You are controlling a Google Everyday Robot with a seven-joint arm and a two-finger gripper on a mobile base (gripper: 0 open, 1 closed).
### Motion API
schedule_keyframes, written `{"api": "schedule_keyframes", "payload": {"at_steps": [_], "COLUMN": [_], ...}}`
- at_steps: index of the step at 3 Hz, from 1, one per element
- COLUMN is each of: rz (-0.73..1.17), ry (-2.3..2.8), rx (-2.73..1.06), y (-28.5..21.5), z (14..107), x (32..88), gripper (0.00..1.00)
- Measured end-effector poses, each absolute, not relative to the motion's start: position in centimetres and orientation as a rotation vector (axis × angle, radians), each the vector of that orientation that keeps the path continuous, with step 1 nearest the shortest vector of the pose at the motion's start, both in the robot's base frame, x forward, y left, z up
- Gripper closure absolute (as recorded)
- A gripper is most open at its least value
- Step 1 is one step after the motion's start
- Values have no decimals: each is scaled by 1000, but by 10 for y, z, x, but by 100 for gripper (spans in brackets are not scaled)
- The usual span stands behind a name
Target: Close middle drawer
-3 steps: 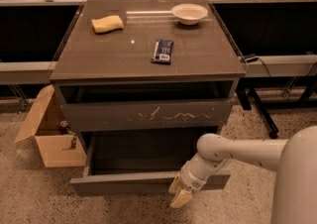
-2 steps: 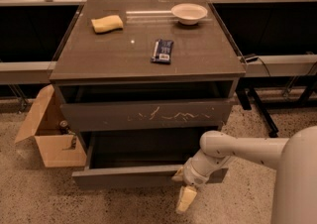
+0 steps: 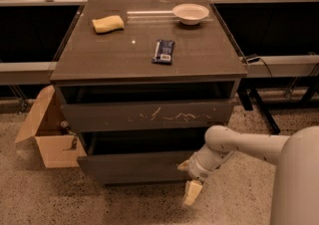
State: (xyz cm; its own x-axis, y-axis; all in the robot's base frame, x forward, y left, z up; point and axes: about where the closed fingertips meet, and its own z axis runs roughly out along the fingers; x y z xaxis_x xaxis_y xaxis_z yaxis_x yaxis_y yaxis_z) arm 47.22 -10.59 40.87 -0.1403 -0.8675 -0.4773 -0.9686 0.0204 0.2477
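Observation:
The middle drawer [image 3: 132, 167] is the plain dark grey-brown one low on the cabinet. It stands partly pulled out, with a dark gap above its front. The same-size drawer with white scratches [image 3: 149, 116] sits just above it, also slightly out. My gripper [image 3: 190, 180] is at the right end of the middle drawer's front, touching or nearly touching it. My white arm [image 3: 244, 145] reaches in from the lower right.
On the cabinet top [image 3: 199, 55] lie a yellow sponge [image 3: 107, 23], a white bowl [image 3: 190, 13] and a dark snack packet [image 3: 163, 51]. An open cardboard box [image 3: 47, 134] stands on the floor left of the cabinet. Dark table legs [image 3: 261, 112] stand to the right.
The middle drawer has slid back into the cabinet and sticks out less than before. My gripper has followed its front inward, staying at its right end.

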Motion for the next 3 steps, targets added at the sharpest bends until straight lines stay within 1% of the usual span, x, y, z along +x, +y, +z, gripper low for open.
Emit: {"api": "schedule_keyframes", "payload": {"at_steps": [1,2,3], "rz": [750,731,675], "ry": [2088,2097,2107], "rx": [-1938,-1926,-1915], "y": [-114,-129,-147], "z": [407,404,407], "x": [488,509,540], "gripper": [38,35,4]}}
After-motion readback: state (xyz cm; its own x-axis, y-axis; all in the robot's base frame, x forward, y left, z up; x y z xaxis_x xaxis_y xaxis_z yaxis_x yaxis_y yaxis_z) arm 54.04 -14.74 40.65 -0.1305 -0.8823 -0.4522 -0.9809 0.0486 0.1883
